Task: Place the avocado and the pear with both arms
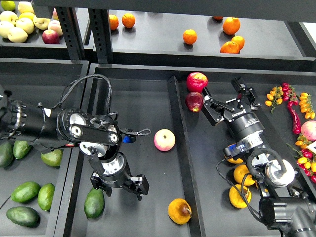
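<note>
The dark green avocado point(94, 202) lies near the front left of the middle tray point(143, 98). My left gripper point(120, 184) is open and empty. It hovers just above and to the right of the avocado, close to its upper end. The orange-yellow pear point(179, 211), with a brown spot, lies at the front of the same tray, by the divider. My right gripper point(228, 100) is open and empty over the right tray, just right of a dark red apple point(194, 101) and far from the pear.
A pink-yellow apple point(164, 139) lies mid-tray, and a red apple point(197, 81) behind the dark one. Lighter avocados point(25, 191) fill the left tray. Oranges point(242, 195) lie under my right arm and more oranges point(230, 47) on the back shelf. Chillies point(295, 111) lie far right.
</note>
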You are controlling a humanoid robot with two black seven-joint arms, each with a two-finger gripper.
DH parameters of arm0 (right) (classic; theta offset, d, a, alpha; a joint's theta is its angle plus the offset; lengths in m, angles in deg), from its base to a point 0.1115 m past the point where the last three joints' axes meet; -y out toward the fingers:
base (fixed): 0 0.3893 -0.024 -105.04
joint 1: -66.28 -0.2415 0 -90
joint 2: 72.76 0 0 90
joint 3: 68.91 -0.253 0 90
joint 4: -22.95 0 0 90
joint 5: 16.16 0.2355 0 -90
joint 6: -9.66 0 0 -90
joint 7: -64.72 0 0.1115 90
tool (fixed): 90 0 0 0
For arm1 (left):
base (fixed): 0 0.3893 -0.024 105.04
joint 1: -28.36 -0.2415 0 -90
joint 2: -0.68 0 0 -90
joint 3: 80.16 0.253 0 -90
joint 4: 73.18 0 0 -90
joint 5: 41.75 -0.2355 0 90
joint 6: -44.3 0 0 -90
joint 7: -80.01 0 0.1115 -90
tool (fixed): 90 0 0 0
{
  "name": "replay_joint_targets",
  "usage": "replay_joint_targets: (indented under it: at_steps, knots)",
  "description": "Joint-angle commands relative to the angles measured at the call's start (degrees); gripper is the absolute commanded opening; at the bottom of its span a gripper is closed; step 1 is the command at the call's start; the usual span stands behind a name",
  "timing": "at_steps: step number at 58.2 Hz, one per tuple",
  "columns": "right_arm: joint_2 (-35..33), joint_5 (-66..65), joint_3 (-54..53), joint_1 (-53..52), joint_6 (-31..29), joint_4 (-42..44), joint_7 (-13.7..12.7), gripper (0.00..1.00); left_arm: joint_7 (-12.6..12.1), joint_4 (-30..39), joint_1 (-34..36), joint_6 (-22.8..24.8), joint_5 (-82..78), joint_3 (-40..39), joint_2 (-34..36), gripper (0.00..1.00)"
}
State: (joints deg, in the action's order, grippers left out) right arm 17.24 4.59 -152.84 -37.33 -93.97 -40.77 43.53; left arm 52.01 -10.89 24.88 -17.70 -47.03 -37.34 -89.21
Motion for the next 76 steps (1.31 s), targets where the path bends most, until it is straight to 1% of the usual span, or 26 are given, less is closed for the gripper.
replay_joint_targets:
  at_steps: [1,4,14,26,43,58,76]
  knots:
    - [0.00,0.00,0.09,-0.01,0.00,0.08,0.00,0.99,-0.01,-1.21,0.32,-0.01,4.14,4.02,-0.11,0.99]
    - [0.00,0.00,0.09,-0.01,0.00,0.08,-0.08,0.99,-0.01,-2.70,0.23,-0.01,5.89,6.04,-0.11,0.99]
    - [0.00,0.00,0.70,-0.18,-0.09,0.08,0.00,0.99,-0.01,-3.23,-0.21,-0.01,8.62,8.95,-0.11,0.99]
    - [0.00,0.00,1.67,-0.36,-0.09,0.34,0.00,0.99,-0.01,-4.20,-0.30,-0.01,9.06,9.03,-0.11,0.99]
    - [0.00,0.09,1.58,-0.36,-0.70,0.08,0.00,0.99,-0.01,-6.13,-2.32,-0.01,9.15,9.03,-0.11,0.99]
    - [0.00,0.09,1.93,-0.36,-0.70,-0.01,0.00,0.99,-0.01,-8.51,-6.18,-0.01,8.53,8.33,-0.11,0.99]
    - [0.00,0.09,1.93,-0.36,-0.70,0.08,0.00,0.99,-0.01,-14.22,-12.42,-0.01,5.02,6.05,-0.11,0.99]
